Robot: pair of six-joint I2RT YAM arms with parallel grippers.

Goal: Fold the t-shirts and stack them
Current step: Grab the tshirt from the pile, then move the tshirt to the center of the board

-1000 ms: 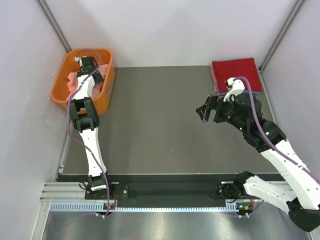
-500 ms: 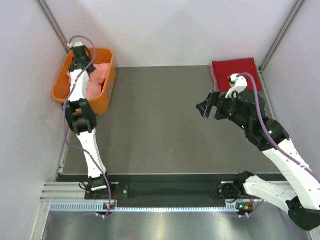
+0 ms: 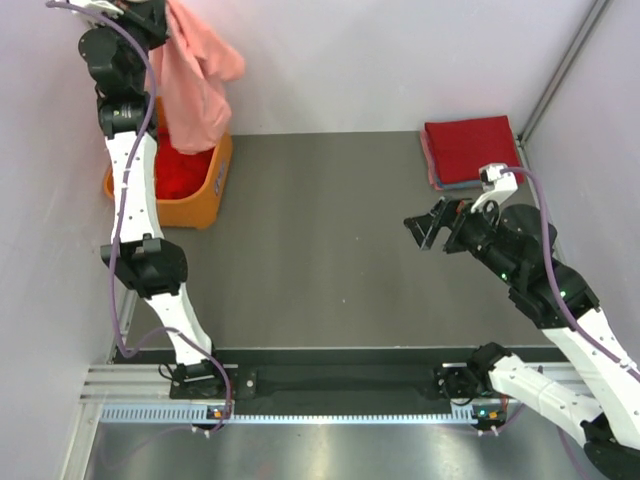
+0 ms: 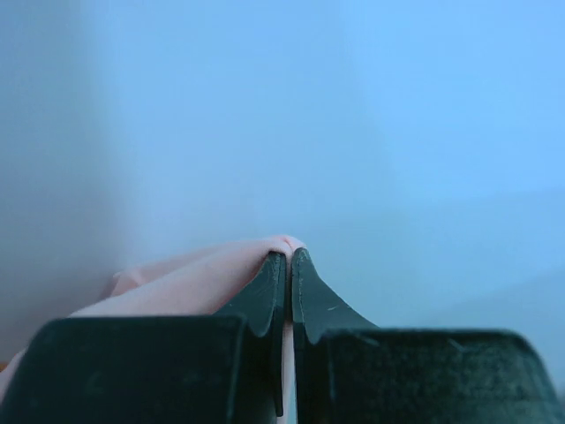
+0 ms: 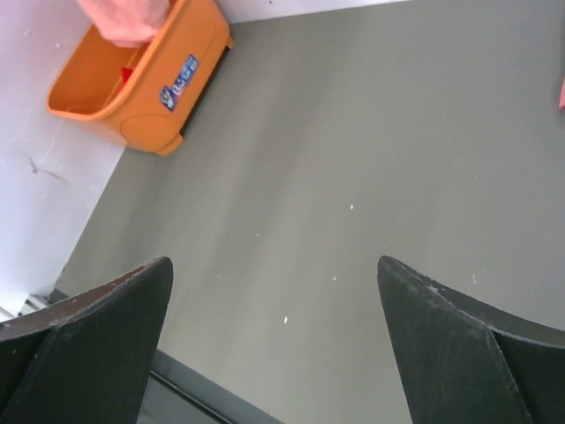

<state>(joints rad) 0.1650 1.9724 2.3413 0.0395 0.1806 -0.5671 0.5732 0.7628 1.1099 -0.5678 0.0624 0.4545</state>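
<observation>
The salmon-pink t-shirt (image 3: 195, 85) hangs in the air over the orange tub (image 3: 215, 178) at the far left corner of the table (image 3: 320, 260). It is bunched at the top where my left gripper (image 3: 150, 14) has it. Its lower end reaches down to about the tub's rim, though I cannot tell whether it touches. From my left wrist I see my two fingers (image 4: 265, 296) pressed almost flat together with only a sliver between them. A fold of the pink shirt (image 4: 185, 283) is pinched in that sliver and spills out to the left against a pale wall (image 4: 397, 132). Inside the tub lies a crumpled red t-shirt (image 3: 180, 168). A folded red t-shirt (image 3: 470, 148) sits in the far right corner of the table, on top of a pinkish folded piece (image 3: 428, 160) whose edge shows along its left side. My right gripper (image 3: 428, 225) hovers above the bare table near that stack, pointing left and well apart from the tub. Its fingers (image 5: 97, 344) are spread wide, with nothing between them and touching nothing. Through the gap my right wrist sees grey tabletop (image 5: 353, 159), with the tub (image 5: 150, 79) in the far corner and the bottom of the pink shirt (image 5: 124, 18) hanging over it.
</observation>
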